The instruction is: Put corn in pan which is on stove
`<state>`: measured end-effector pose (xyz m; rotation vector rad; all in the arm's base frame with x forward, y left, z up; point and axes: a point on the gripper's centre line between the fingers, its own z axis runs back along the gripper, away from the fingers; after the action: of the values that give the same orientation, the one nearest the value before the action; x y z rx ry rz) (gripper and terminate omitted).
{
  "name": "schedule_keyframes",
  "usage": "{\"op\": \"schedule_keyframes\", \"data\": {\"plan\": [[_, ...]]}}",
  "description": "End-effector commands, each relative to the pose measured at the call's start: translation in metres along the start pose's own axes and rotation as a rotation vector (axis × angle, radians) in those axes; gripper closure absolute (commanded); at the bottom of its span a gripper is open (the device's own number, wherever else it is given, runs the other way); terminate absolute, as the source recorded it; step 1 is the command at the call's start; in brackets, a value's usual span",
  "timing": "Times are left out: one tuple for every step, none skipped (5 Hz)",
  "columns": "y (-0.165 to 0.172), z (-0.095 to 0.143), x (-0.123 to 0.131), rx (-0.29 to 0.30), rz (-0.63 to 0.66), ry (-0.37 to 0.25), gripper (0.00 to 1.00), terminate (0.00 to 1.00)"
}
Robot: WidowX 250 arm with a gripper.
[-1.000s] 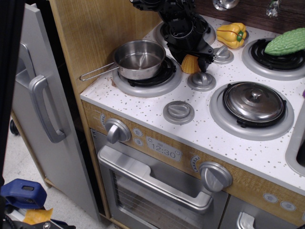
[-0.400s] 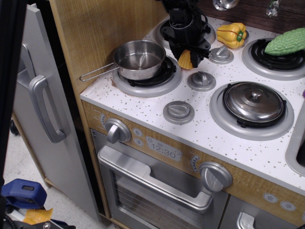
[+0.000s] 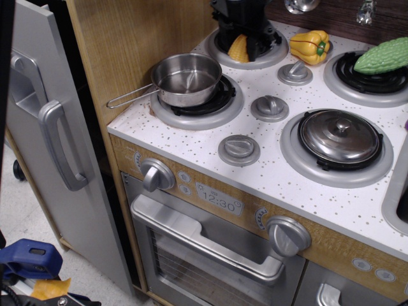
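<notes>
At the frame's top centre, the gripper (image 3: 245, 39) clamps the corn (image 3: 239, 48) above the stove's (image 3: 210, 150) rear burner; the light, stiff, ribbed toy likely grips best across its middle, pan (image 3: 187, 78) waiting lower left.

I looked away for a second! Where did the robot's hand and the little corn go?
The gripper carried the corn up and toward the back of the stove, away from the middle knobs, still clamped on it. Now the corn hangs over the back-left burner. The pan, still empty, the lid, the yellow pepper and the green gourd stayed put.
</notes>
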<state>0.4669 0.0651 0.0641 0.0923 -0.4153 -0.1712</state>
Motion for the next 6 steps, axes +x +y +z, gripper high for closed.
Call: {"op": "schedule_keyframes", "data": {"plan": [[0.028,0.063,0.01,0.075,0.012,-0.106,1.0,0.0],[0.036,0.07,-0.004,0.088,0.018,-0.102,1.0,0.0],[0.038,0.069,-0.023,0.101,0.048,-0.108,1.0,0.0],[0.042,0.064,-0.032,0.047,0.051,-0.125,0.0,0.0],[0.042,0.064,-0.032,0.047,0.051,-0.125,0.0,0.0],[0.042,0.064,-0.032,0.047,0.051,-0.125,0.0,0.0]]}}
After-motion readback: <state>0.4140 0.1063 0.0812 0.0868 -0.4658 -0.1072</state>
